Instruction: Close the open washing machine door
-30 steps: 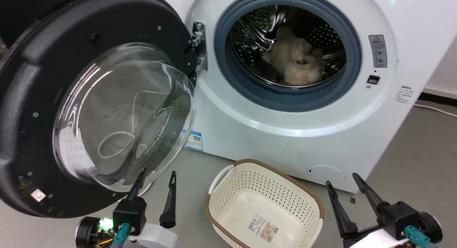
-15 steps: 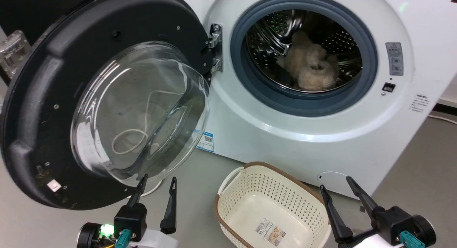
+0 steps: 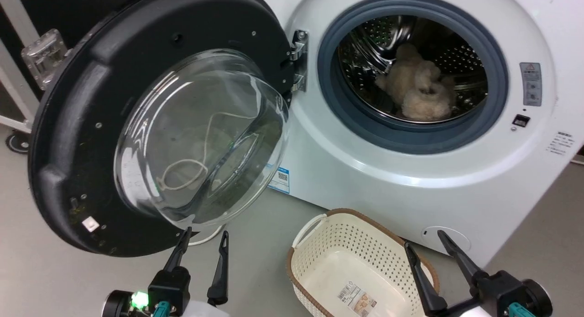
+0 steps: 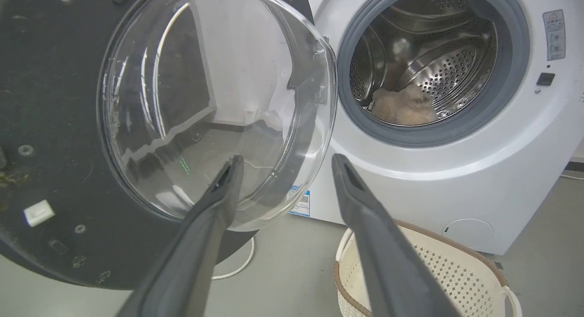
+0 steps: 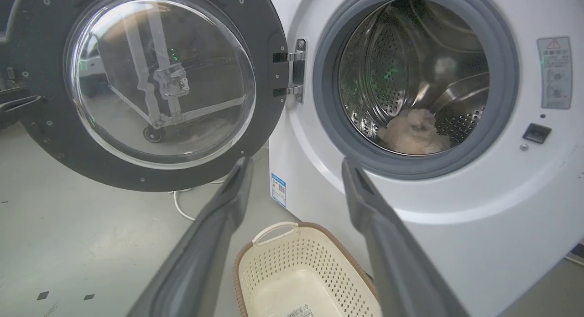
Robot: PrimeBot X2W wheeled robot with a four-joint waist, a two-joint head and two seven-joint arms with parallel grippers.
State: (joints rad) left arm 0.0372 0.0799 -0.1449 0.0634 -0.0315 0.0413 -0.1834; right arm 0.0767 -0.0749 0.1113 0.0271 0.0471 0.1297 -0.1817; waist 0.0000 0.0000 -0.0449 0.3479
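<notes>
The washing machine door (image 3: 77,125) is seen swung wide on its hinge (image 3: 299,57), across the left half of the head view, its glass bowl turned toward the camera and well apart from the grey-rimmed opening of the washing machine (image 3: 365,180) at the upper right. A pale fluffy item (image 3: 417,91) is lodged deep in the drum, so the closing path is judged unobstructed there. The left gripper (image 3: 206,231) is held at the bottom left, just below the door's lower edge, fingers spread and empty. It is probably placed there so that the door can be reached and pushed rightward. The right gripper (image 3: 424,238), likewise spread and empty, is seen at the lower right beside the cream basket (image 3: 346,237), which is set on the floor before the machine. Whether it will be cleared by the door's sweep cannot be told.
</notes>
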